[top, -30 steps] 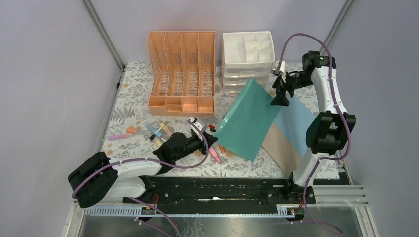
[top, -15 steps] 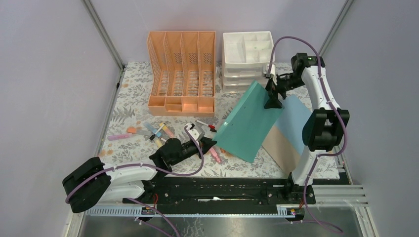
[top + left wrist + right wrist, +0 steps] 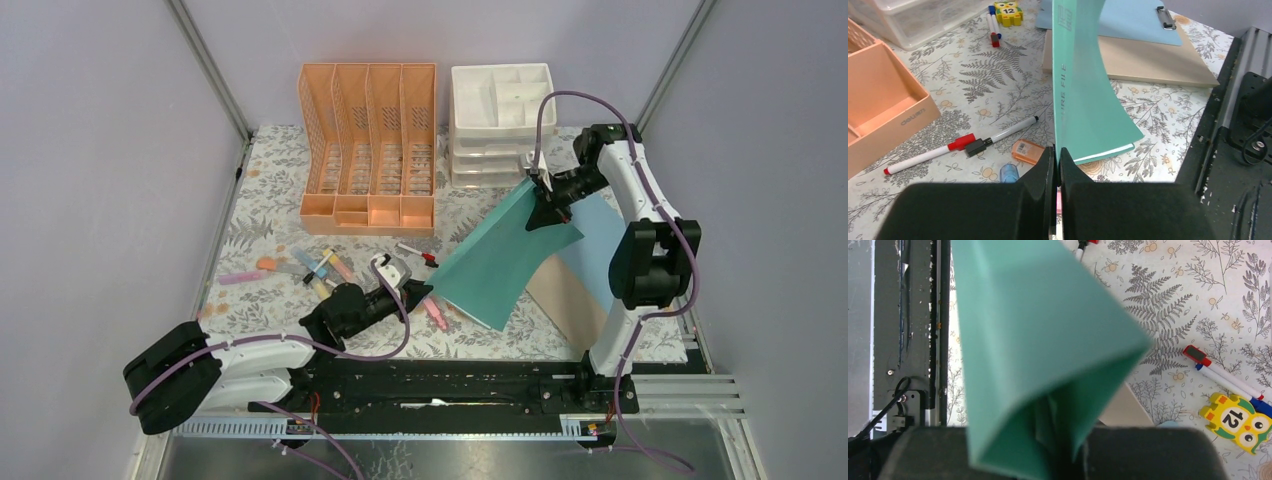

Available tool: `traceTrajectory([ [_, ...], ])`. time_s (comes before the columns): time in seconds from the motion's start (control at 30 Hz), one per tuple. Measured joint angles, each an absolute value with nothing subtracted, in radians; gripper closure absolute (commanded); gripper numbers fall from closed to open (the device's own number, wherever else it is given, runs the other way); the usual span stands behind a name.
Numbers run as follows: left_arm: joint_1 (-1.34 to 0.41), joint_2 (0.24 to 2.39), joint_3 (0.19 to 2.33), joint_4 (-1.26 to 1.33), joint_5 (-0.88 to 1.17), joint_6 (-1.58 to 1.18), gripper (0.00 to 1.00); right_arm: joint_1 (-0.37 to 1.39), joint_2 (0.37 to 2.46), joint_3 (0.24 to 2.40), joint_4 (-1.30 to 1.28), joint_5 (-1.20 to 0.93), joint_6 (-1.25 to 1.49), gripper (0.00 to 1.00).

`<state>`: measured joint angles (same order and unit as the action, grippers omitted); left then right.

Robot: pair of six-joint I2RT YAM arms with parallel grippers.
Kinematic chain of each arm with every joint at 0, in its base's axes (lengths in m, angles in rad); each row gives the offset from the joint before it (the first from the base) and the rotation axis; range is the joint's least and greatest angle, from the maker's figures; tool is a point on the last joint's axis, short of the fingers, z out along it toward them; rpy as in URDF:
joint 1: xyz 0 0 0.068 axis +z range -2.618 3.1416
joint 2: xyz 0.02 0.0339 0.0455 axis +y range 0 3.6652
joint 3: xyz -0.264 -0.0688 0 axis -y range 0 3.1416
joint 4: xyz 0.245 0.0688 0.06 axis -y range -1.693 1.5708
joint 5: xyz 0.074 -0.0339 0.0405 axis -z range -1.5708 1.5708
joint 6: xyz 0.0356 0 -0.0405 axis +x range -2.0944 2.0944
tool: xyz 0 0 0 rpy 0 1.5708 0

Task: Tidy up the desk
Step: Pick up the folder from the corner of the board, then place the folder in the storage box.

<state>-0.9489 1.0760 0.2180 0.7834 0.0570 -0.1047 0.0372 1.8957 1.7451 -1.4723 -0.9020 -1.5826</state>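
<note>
A teal file folder [image 3: 495, 262] hangs tilted over the desk [image 3: 270, 170], which is covered in a fern-print cloth. It is held at two ends. My left gripper [image 3: 420, 290] is shut on the folder's near lower corner. In the left wrist view the jaws [image 3: 1057, 157] pinch the folder's edge [image 3: 1083, 90], and its near end hangs clear of the cloth. My right gripper [image 3: 540, 212] is shut on the far upper edge. In the right wrist view the folder [image 3: 1038, 330] bows open between the fingers [image 3: 1068, 440].
A peach file rack [image 3: 368, 150] and a white drawer unit [image 3: 500, 120] stand at the back. A blue clipboard [image 3: 600, 240] lies on a tan board [image 3: 565, 305] at the right. Several pens [image 3: 315, 265], a red marker [image 3: 923, 156], an orange eraser [image 3: 1027, 151] and an owl toy [image 3: 1235, 422] lie loose.
My right gripper moved left and down to the folder's top edge and shut on it. The folder now bows and sits lower. The left arm drew back slightly.
</note>
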Motion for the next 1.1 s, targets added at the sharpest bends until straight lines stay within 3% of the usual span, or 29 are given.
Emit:
traceTrajectory([
  [0.13, -0.949, 1.073, 0.218, 0.779, 0.017, -0.108, 0.62, 0.036, 1.856, 1.736, -1.49, -0.888, -1.575, 1.0],
  [0.27, -0.95, 1.011, 0.22, 0.74, -0.028, -0.131, 0.04, 0.043, 1.799, 1.736, -1.508, -0.874, -1.533, 1.0],
  [0.43, -0.949, 0.86, 0.26, 0.619, -0.051, -0.175, 0.01, 0.061, 1.729, 1.736, -1.506, -0.816, -1.445, 1.0],
  [0.63, -0.942, 0.789, 0.467, 0.454, -0.003, -0.196, 0.01, 0.134, 1.665, 1.715, -1.486, -0.727, -1.348, 1.0],
  [0.93, -0.882, 1.203, 0.973, 0.233, 0.345, -0.1, 0.01, 0.206, 1.657, 1.716, -1.479, -0.659, -1.246, 1.0],
  [1.1, -0.813, 1.385, 1.092, 0.131, 0.505, -0.076, 0.01, 0.213, 1.641, 1.718, -1.48, -0.653, -1.223, 1.0],
])
